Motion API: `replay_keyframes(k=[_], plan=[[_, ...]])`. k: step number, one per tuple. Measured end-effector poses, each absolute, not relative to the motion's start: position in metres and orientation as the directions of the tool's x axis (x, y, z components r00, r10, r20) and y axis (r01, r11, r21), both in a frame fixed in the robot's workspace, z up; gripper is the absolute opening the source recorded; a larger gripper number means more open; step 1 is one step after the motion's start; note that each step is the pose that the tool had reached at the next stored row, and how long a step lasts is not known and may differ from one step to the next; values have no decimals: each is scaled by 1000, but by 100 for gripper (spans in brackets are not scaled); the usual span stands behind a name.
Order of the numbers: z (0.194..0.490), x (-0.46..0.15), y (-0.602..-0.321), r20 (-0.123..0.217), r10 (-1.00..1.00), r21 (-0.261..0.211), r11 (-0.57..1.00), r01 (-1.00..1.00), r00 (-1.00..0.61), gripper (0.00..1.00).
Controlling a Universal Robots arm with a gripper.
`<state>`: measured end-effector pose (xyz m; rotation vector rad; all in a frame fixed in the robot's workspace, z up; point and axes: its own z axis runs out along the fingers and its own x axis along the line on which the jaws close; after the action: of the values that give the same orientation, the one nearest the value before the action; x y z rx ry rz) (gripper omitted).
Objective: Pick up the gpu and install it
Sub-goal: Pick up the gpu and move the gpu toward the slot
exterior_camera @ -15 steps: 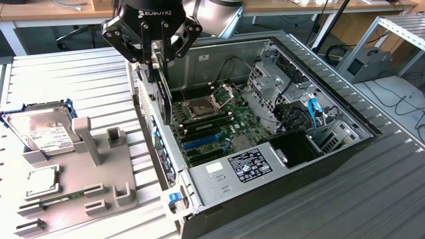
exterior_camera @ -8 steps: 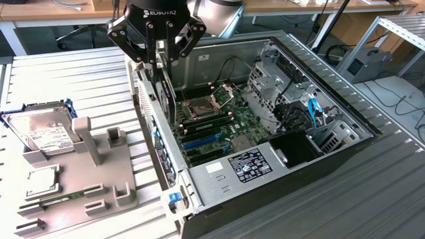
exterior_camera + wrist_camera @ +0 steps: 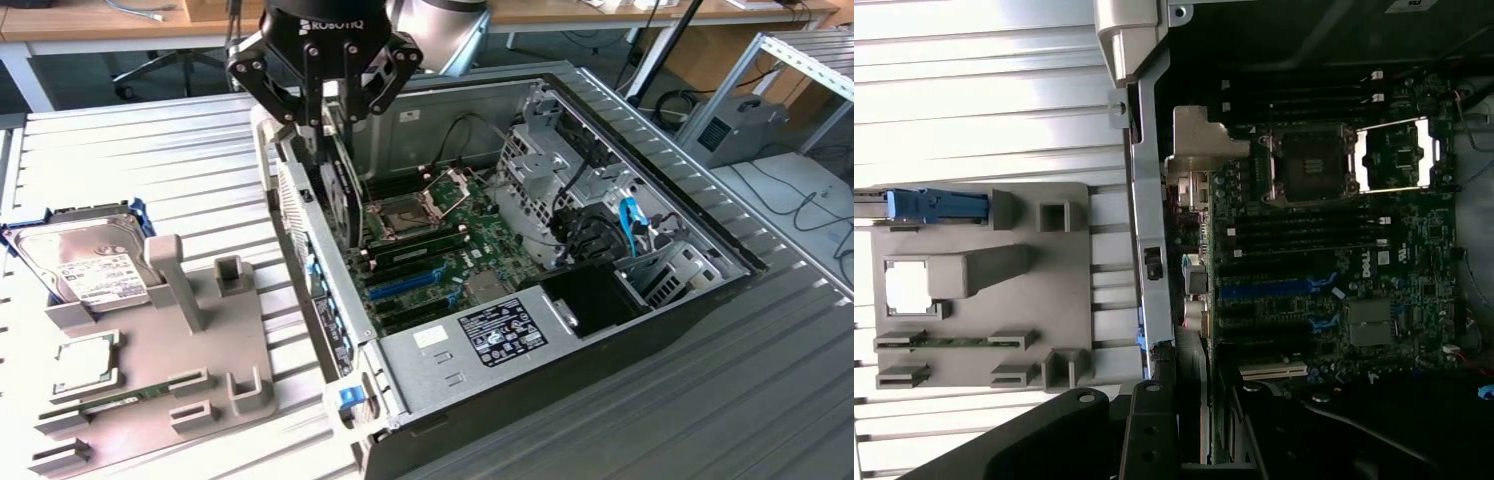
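My gripper (image 3: pixel 330 122) hangs over the rear-wall side of the open computer case (image 3: pixel 694 215). It is shut on the gpu (image 3: pixel 344 195), a thin dark card seen edge-on. The card hangs straight down between the fingers, and its lower end is inside the case over the motherboard (image 3: pixel 447 250), close to the rear wall. In the wrist view the gripper (image 3: pixel 1204 440) shows its two black fingers with the gpu's edge (image 3: pixel 1205 400) between them. Beyond it lie the blue expansion slots (image 3: pixel 1274 292). Whether the card touches a slot I cannot tell.
A grey fixture tray (image 3: pixel 200 350) lies on the ribbed metal table on the exterior view's left. It carries a silver hard drive (image 3: pixel 83 265), a processor chip (image 3: pixel 84 365) and a green memory stick (image 3: pixel 114 402). Inside the case are the open processor socket (image 3: pixel 400 215), drive cages and a labelled power supply (image 3: pixel 497 335).
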<state>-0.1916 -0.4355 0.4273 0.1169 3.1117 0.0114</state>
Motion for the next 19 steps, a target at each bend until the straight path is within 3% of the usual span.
replay_keyframes(k=[19], plan=[[427, -176, -436, -27, 75, 7, 997, 75, -997, 26]])
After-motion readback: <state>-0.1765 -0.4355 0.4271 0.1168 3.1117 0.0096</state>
